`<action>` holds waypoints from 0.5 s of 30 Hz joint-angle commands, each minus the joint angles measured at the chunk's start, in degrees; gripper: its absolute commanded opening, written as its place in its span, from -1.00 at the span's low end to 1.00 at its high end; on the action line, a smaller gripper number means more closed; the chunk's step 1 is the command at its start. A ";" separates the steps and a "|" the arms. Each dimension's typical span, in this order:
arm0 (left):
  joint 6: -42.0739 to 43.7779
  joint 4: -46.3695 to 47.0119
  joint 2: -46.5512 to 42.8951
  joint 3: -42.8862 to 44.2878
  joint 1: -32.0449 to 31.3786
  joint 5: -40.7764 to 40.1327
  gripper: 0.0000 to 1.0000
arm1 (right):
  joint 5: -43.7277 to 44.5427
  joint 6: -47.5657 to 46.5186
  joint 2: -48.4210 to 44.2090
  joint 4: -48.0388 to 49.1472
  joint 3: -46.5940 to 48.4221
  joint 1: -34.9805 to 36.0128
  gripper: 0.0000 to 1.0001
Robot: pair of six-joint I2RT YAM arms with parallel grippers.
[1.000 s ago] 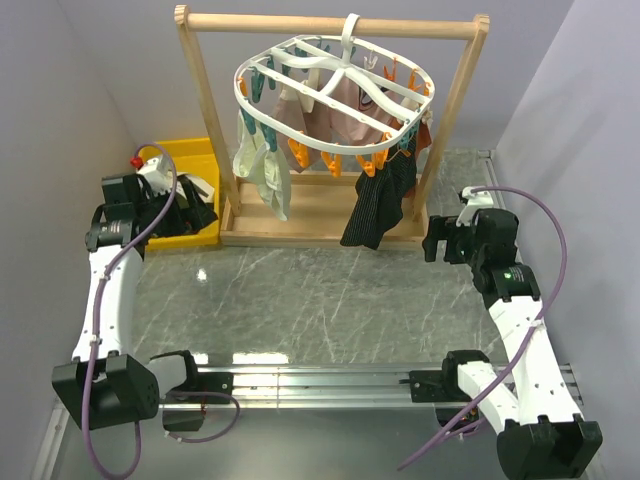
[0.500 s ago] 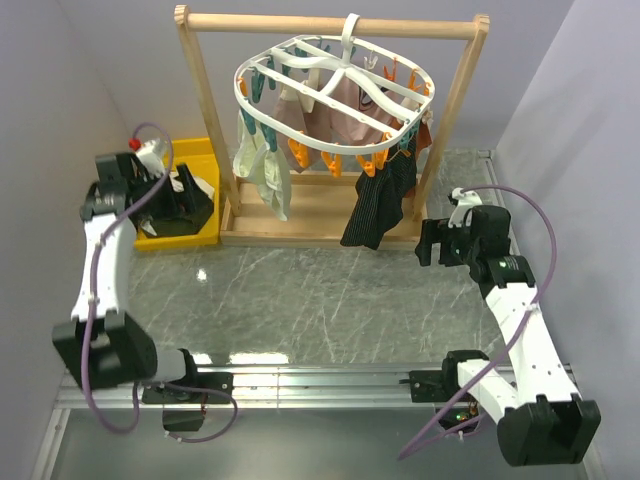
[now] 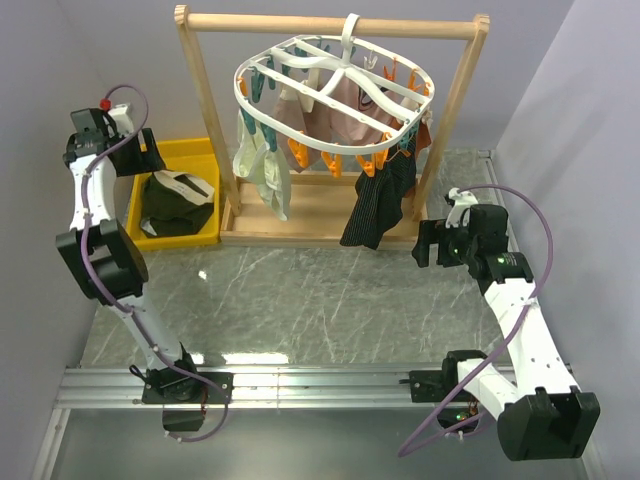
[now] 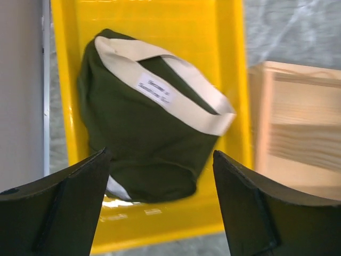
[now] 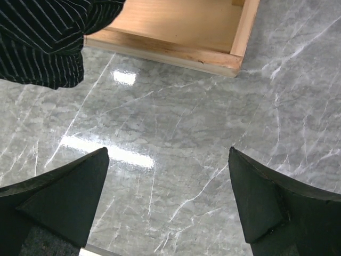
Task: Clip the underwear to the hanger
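At the near edge the two arms rise from their rail on the grey marble worktop [image 3: 300, 290]. The right tool [image 5: 168, 160] hangs over bare worktop just off the corner of the wooden rail frame [image 3: 330, 22], its jaws spread wide with nothing between them. A black striped garment [image 3: 375, 205] dangles close by.

Farther back on the left, the underwear [image 4: 144, 138] lies crumpled in a yellow bin [image 3: 190, 150], pale waistband uppermost. The left tool [image 4: 160, 176] is poised above it, jaws apart and gripping nothing, not touching the fabric.

At the back, the hanger [image 3: 345, 68] hangs by its hook from the frame's top rail, well apart from the underwear, with pale and pinkish garments clipped to it.
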 commanded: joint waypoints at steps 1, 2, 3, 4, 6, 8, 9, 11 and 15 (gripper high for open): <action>4.77 5.17 3.69 5.05 0.05 -1.82 0.62 | -0.25 -0.84 0.91 0.70 2.49 -0.44 1.00; 5.30 6.49 4.91 6.11 0.14 -1.46 0.54 | -0.25 -0.84 1.26 0.88 2.06 -0.27 1.00; 5.74 7.20 7.01 7.77 0.14 -1.37 0.51 | -0.16 -0.84 1.35 0.97 1.96 -0.36 1.00; 6.26 7.99 8.08 8.49 0.14 -1.20 0.48 | -0.25 -0.92 1.70 1.14 1.70 -0.36 1.00; 6.88 10.45 10.71 9.80 0.14 -1.63 0.41 | -0.08 -0.93 1.88 1.14 1.52 -0.36 1.00; 8.20 12.12 12.30 10.16 0.14 -1.37 0.30 | 0.28 -1.01 2.06 1.41 1.17 -0.36 1.00; 8.73 13.61 13.70 10.51 0.23 -1.20 0.27 | 0.36 -1.01 2.15 1.49 1.17 -0.27 1.00; 8.91 14.93 15.11 11.13 0.23 -0.85 0.21 | 0.45 -1.01 2.23 1.58 1.08 -0.27 1.00; 7.94 17.83 18.71 12.71 0.32 -0.23 0.20 | 0.63 -1.10 2.85 1.58 1.17 -0.36 1.00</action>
